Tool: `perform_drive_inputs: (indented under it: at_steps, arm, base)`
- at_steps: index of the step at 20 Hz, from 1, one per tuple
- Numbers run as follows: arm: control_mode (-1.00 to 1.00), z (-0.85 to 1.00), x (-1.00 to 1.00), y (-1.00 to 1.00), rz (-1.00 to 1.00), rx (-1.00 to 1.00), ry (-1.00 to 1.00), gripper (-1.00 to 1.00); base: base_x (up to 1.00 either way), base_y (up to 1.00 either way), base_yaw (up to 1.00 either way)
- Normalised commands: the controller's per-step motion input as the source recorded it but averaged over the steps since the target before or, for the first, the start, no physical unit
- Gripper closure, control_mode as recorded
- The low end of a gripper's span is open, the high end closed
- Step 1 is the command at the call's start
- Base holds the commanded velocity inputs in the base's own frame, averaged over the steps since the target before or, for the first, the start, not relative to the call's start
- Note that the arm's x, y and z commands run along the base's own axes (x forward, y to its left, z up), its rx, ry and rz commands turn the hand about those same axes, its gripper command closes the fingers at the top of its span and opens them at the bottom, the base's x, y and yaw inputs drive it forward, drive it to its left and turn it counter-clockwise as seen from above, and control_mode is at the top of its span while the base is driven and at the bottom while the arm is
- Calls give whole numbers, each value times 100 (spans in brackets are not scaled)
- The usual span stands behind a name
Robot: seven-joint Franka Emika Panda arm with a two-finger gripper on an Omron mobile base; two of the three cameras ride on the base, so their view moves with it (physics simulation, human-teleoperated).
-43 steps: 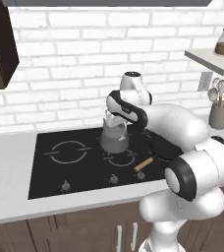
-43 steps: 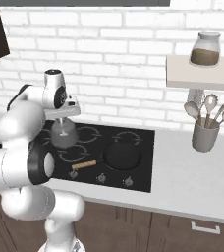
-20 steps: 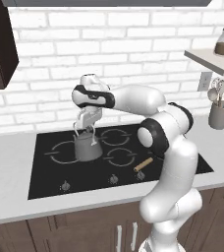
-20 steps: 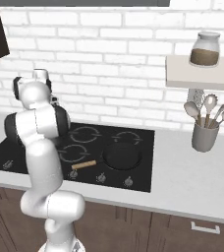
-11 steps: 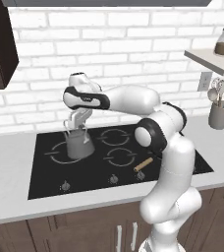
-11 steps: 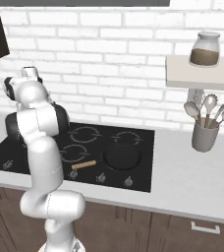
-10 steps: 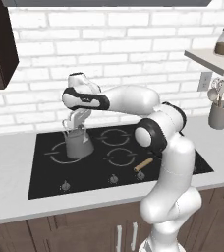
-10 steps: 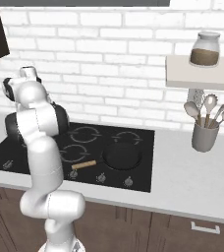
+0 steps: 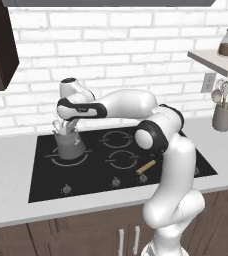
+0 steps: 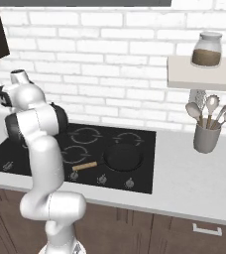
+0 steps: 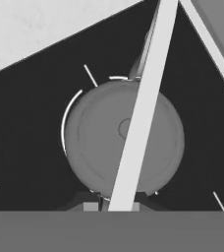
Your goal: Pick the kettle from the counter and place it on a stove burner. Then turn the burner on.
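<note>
- Brick wall behind; pale counter (image 9: pixel 8 170) carries black cooktop (image 9: pixel 96 172), bare counter left and right of it.
- Pan with wooden handle (image 10: pixel 120 156) on right side of cooktop.
- Utensil cup (image 10: pixel 206 136) holds spoons; glass jar (image 10: pixel 205 49) with brown contents on wall shelf (image 10: pixel 204 74).
- Kettle (image 9: pixel 68 145) sits on large left stove burner (image 9: pixel 50 156).
- Gripper (image 9: pixel 66 131) above kettle, fingers pinched nearly together on its thin wire handle.
</note>
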Motion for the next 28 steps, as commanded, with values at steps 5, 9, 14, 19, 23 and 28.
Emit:
perform_drive_inputs:
  at_steps: [5,9,14,19,23,28]
  arm:
    - [-100,-30,31,36,4,0,0,100]
    - [-100,-55,1,16,2,0,-2,100]
    - [-100,-37,-4,0,0,0,0,100]
    - [-100,0,-20,0,0,0,0,100]
    - [-100,-1,-5,0,0,0,0,100]
    - [-100,-1,0,0,0,0,-7,100]
  base:
    - [0,0,0]
    - [0,0,0]
    - [0,0,0]
    - [0,0,0]
    - [0,0,0]
    - [0,0,0]
